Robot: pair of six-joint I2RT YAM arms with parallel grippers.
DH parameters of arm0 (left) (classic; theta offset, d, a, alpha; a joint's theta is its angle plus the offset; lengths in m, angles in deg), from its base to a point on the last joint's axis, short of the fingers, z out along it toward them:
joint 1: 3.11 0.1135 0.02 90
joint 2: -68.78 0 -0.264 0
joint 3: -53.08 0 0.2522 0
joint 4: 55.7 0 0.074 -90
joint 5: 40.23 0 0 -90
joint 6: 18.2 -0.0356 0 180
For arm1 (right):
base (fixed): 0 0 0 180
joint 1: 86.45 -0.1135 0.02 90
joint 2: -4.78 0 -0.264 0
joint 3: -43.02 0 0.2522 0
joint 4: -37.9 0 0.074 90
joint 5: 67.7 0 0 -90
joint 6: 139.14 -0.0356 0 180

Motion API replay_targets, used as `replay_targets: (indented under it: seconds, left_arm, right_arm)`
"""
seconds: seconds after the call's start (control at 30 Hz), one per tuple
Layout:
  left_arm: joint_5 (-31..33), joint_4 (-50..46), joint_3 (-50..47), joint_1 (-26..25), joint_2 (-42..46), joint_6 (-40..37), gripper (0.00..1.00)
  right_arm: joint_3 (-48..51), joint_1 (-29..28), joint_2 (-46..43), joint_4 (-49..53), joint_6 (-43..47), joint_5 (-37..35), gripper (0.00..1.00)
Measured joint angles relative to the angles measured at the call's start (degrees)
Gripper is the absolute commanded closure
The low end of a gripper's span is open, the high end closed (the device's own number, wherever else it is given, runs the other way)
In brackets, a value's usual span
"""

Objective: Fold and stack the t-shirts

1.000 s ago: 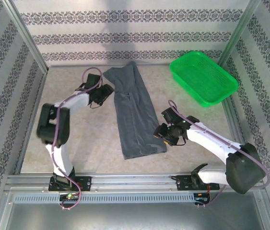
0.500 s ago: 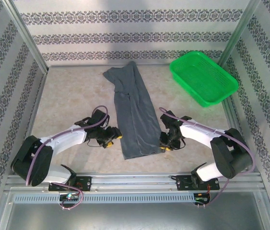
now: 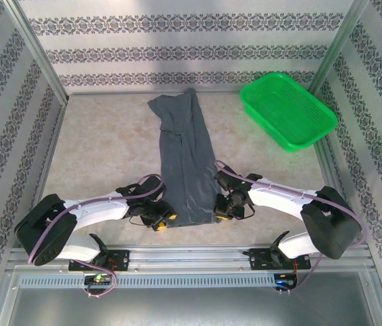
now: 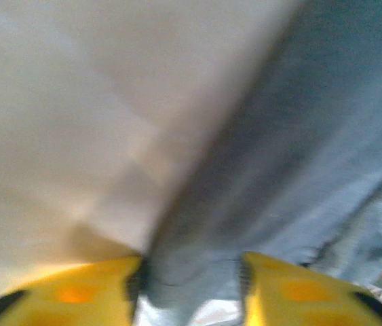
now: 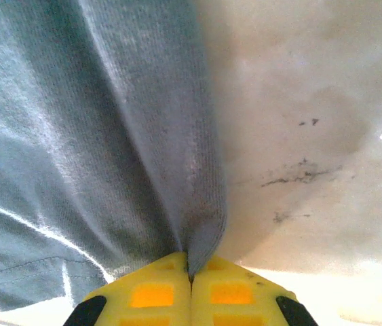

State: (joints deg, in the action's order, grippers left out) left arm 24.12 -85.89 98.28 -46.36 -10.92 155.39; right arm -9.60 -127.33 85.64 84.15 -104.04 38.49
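1. The t-shirt (image 3: 189,163) lies flat to the left of the green basket (image 3: 287,109), as a long narrow strip (dark grey).
2. The right gripper (image 5: 191,272) pinches tight the hem corner on the basket's side.
3. The left gripper (image 4: 189,272) straddles the corner away from the basket; whether it clamps, I cannot tell.

The left arm (image 3: 92,212) and the right arm (image 3: 282,195) have white links with black joints, and a thin purple cable (image 3: 151,178) runs along each. The fingers (image 5: 151,293) are yellow with orange patches. Black bases (image 3: 102,259) sit on the rail (image 3: 191,253).
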Motion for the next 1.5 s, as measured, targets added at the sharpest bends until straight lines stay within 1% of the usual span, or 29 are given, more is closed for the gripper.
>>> replay_targets:
  seconds: [0.03,0.07,0.17,0.2,0.3,0.4,0.43,0.53,0.67,0.83,0.93,1.0,1.1,1.27,1.37,1.5]
  left_arm:
    - [0.37,-1.49,0.39,0.0,-0.11,0.17,0.98]
    - [0.66,-2.78,0.83,0.0,-0.02,0.11,1.0]
    - [3.04,-3.72,1.57,-1.07,1.53,-0.61,1.0]
    - [4.7,-4.35,1.44,-1.55,3.13,-0.68,1.0]
    - [8.9,-7.91,0.37,-1.79,13.51,-0.39,1.0]
    - [10.75,-10.05,-1.88,-1.81,25.29,0.85,1.0]
    - [10.84,-10.51,-3.06,-1.81,27.82,1.18,1.0]
    - [10.69,-12.15,-6.19,-1.81,31.54,1.62,1.0]
    - [8.96,-13.16,-7.63,-2.27,30.49,1.05,1.0]
    - [6.93,-12.96,-6.4,-3.67,23.54,-2.1,1.0]
    - [7.32,-13.0,-4.87,-3.69,21.92,-3.48,1.0]
    - [8.7,-13.46,-3.78,-3.76,22.88,-3.93,1.0]
    - [12.39,-15.45,-0.63,-3.96,25.66,-4.76,1.0]
    - [19.32,-15.67,5.51,-3.89,27.45,-5.97,1.0]
    - [21.64,-14.67,7.26,-1.09,25.66,-6.86,1.0]
    - [21.84,-11.43,8.7,7.02,21.55,-8.59,1.0]
  right_arm:
    - [0.0,-0.42,-0.07,-0.11,-0.37,0.0,1.0]
    - [0.0,-0.83,-0.17,-0.17,-0.74,0.04,1.0]
    - [-0.07,-1.86,-0.5,-0.22,-1.36,0.5,1.0]
    - [-0.2,-2.16,-0.5,-0.22,-1.6,0.63,1.0]
    - [-1.86,-3.39,-0.33,-0.09,-2.45,1.27,1.0]
    - [-4.63,-5.27,0.44,-0.31,-3.63,2.38,1.0]
    - [-5.38,-6.03,0.66,-0.5,-4.02,2.86,1.0]
    - [-5.99,-7.74,0.72,-0.63,-5.33,4.13,1.0]
    - [-5.57,-8.9,0.5,0.11,-6.91,4.76,1.0]
    - [-2.86,-8.85,-2.05,1.79,-8.66,4.26,1.0]
    - [-2.86,-8.85,-2.89,2.62,-9.33,3.91,1.0]
    - [-3.02,-8.83,-3.65,3.3,-9.73,3.34,1.0]
    - [-4.2,-7.96,-5.25,4.9,-10.14,2.36,1.0]
    - [-8.48,-2.95,-6.6,6.51,-10.51,0.72,1.0]
    - [-14.36,1.36,-4.48,7.58,-8.94,0.33,1.0]
    - [-24.2,5.44,2.32,7.54,-5.73,0.31,1.0]
